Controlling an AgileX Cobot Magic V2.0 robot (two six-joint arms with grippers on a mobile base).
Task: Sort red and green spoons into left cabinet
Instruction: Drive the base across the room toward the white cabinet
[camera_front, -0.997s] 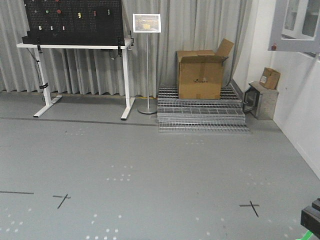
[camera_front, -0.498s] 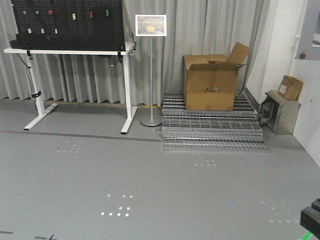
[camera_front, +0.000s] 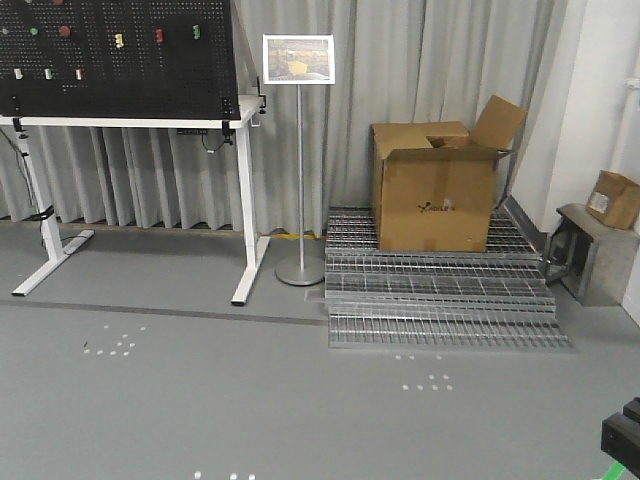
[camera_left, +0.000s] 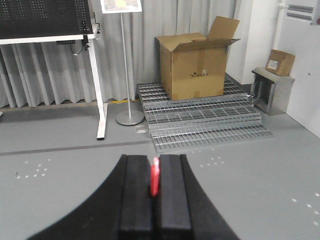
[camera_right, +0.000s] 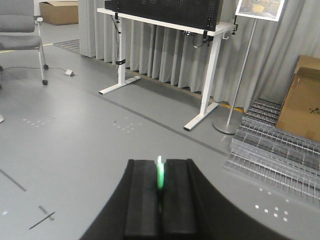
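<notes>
Spoons clamped secure for carrying to the cabinet.
At lower centre, the left gripper (camera_left: 155, 165) jaws pinch the red spoon (camera_left: 155, 179); the right gripper (camera_right: 160, 167) pinches the green spoon (camera_right: 160, 177).

A pegboard (camera_front: 110, 55) stood on a table (camera_front: 135, 122) at the left, with the curtain (camera_front: 420, 60) behind. Just right of the table stood a sign stand (camera_front: 299, 160). Right of that, a cardboard box (camera_front: 435, 195) sat on stacked grates (camera_front: 440, 305) on the floor (camera_front: 200, 400). At the far right, a small carton (camera_front: 615, 198) rested on a low stand (camera_front: 590, 260). The left gripper (camera_left: 155, 164) held a spoon (camera_left: 155, 180) between its fingers; the right gripper (camera_right: 160, 167) held the other spoon (camera_right: 160, 177) likewise.
</notes>
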